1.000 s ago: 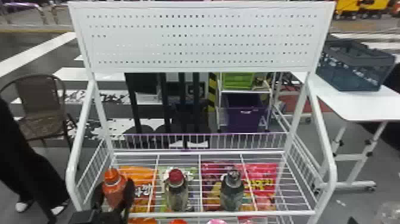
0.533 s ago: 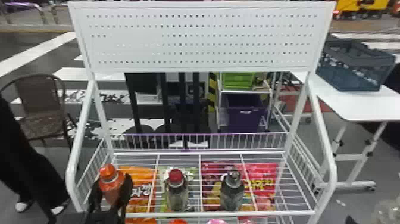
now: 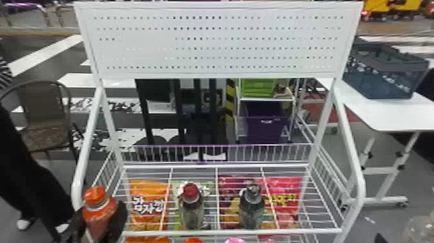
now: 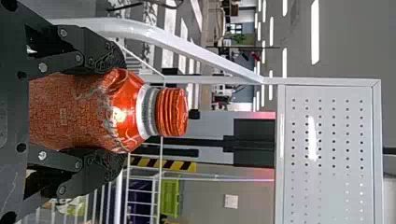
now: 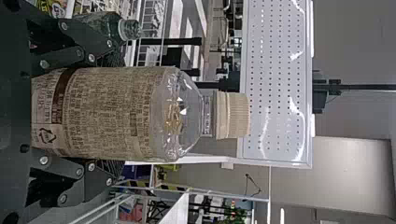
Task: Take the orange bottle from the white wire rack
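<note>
Bottles (image 3: pixel 98 213): at least four, three near the rack's (image 3: pixel 232 231) front edge
Snack bags (image 3: pixel 148 206): at least four
Crates (image 3: pixel 384 79): three
Chair (image 3: pixel 42 106): one

A brown armchair (image 3: pixel 38 105) stands at left on grey floor (image 3: pixel 9 232), a dark blue plastic crate (image 3: pixel 377 85) sits on a white wheeled table (image 3: pixel 381 116) at right, and farther off, beneath ceiling light strips (image 4: pixel 315 32), a white shelf unit (image 3: pixel 264 99) carries a green bin (image 3: pixel 258 88) above a purple one.
</note>
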{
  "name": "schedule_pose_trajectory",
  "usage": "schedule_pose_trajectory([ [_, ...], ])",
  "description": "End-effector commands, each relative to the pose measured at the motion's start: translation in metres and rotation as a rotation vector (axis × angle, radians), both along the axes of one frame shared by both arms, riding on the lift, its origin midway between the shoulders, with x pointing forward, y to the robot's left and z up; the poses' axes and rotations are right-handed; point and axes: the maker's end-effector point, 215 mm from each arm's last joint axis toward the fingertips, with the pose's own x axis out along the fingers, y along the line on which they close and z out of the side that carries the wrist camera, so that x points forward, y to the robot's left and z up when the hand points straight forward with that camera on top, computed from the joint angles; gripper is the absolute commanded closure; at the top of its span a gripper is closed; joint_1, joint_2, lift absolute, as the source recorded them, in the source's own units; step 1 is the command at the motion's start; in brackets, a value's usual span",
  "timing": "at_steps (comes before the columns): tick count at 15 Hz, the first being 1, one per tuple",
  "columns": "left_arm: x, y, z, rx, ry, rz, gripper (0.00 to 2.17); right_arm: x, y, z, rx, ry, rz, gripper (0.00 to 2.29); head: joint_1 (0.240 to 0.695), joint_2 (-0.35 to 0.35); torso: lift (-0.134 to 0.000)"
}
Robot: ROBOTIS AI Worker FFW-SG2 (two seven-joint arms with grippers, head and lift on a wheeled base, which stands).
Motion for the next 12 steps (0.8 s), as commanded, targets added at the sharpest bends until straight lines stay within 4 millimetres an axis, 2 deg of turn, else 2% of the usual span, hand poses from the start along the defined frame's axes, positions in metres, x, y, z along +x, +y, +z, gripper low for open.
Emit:
schedule_pose_trajectory([
  [1, -0.032, 0.007, 0.025, 0.011, -0.002, -0.004, 2.01, 0.0, 0.003, 0.0, 0.003, 0.0, 0.003, 1.1, 0.499, 0.0, 0.0],
  [5, -0.066, -0.003, 0.059, -0.002, -0.043, -0.038, 2.01, 0.001, 0.009, 0.002, 0.009, -0.005, 0.012, 1.1, 0.499, 0.0, 0.0],
  [12, -0.07, 0.004, 0.066, 0.026, -0.062, -0.022, 2.01, 0.0, 0.009, 0.002, 0.016, -0.008, 0.013, 1.1, 0.499, 0.0, 0.0],
])
